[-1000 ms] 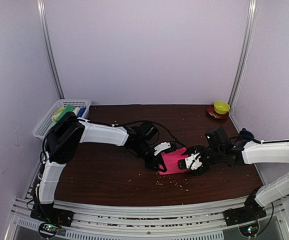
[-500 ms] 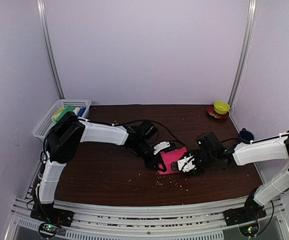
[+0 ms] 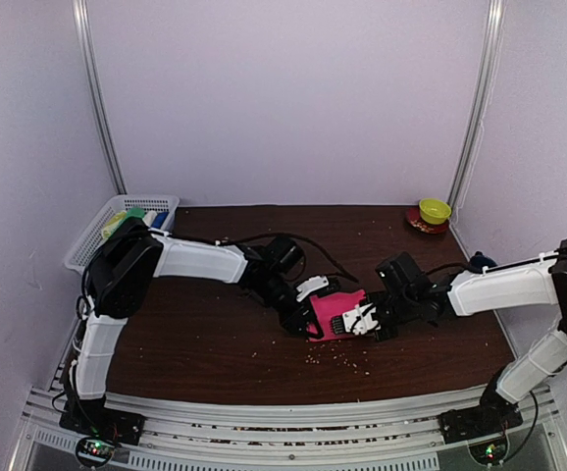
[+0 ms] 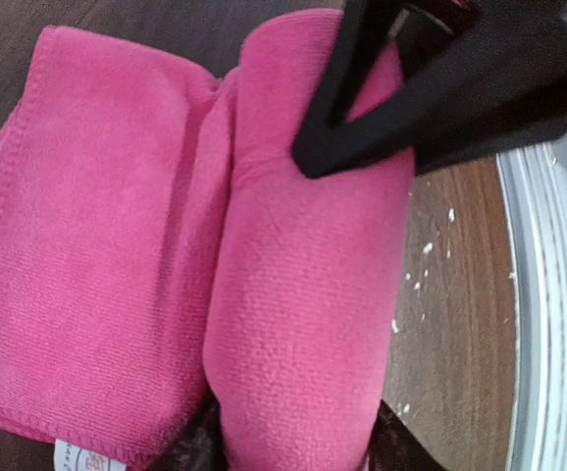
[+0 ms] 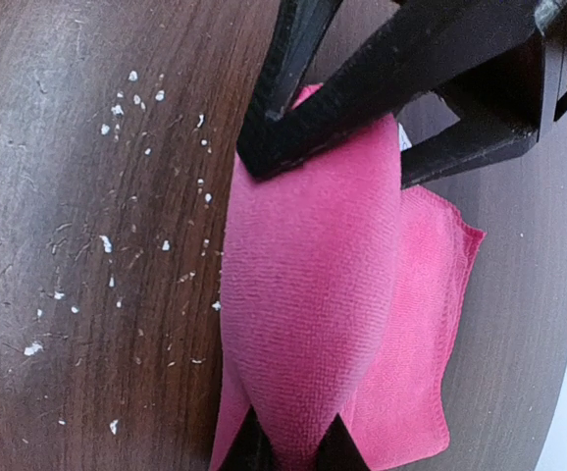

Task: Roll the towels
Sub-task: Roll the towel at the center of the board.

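One hot pink towel [image 3: 331, 309] lies mid-table, its near edge turned into a thick roll [image 4: 308, 294] with a flat part [image 4: 97, 245] beside it. My left gripper [image 3: 313, 320] is at the roll's left end. Its dark fingers [image 4: 197, 444] stand on either side of the unsqueezed roll, so the left gripper [image 4: 293, 446] is open. My right gripper [image 3: 355, 319] is at the other end. There the roll [image 5: 308, 275] tapers into a pinch, with the right gripper [image 5: 288, 442] shut on it. Each wrist view shows the other arm's black fingers [image 5: 362, 78] at the far end.
A white mesh basket [image 3: 92, 245] with green and blue towels [image 3: 134, 214] stands at the back left. A yellow-green bowl [image 3: 434, 209] on a red saucer sits at the back right, and a dark cup [image 3: 480, 263] at the right edge. Pale crumbs [image 3: 347, 361] dot the near table.
My right arm slid left to the pink towel and its jaws closed on the roll's end. My left jaws have widened around the other end.
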Controlling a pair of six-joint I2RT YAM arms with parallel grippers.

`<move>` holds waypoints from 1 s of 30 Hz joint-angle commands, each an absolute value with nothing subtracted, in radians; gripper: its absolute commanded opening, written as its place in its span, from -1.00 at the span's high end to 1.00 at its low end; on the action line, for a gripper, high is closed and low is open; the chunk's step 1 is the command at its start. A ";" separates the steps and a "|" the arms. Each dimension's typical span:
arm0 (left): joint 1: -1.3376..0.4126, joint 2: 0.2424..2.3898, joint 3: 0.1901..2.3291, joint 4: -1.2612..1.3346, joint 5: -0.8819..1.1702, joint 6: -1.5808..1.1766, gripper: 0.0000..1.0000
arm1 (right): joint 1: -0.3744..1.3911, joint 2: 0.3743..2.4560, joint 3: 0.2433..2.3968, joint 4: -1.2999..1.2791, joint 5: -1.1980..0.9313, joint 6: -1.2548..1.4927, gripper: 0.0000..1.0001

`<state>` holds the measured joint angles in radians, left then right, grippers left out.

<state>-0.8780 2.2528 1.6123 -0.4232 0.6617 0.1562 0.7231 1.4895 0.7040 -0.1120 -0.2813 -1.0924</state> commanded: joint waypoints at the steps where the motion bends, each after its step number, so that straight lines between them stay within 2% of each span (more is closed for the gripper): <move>1: -0.860 2.144 1.522 -0.411 0.533 0.172 -0.11 | 0.707 1.544 0.764 -0.224 -0.337 -1.067 0.86; 6: -0.861 2.003 1.417 -0.298 0.451 0.199 -0.39 | 0.667 1.601 0.827 -0.319 -0.414 -1.049 0.87; 12: -0.892 1.857 1.250 -0.097 0.325 0.244 -0.53 | 0.603 1.676 0.927 -0.463 -0.531 -1.040 0.87; 21: -1.055 1.806 1.112 0.099 0.010 0.440 -0.61 | 0.518 1.862 1.123 -0.745 -0.672 -1.027 0.86; 30: -1.153 1.891 1.105 0.231 -0.159 0.570 -0.62 | 0.478 2.011 1.285 -0.908 -0.710 -0.981 0.84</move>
<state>-1.1225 1.8404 1.1004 0.1165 -0.0322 0.4767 0.4847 1.9240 1.2510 -0.7586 -0.7414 -1.0142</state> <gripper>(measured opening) 0.810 0.110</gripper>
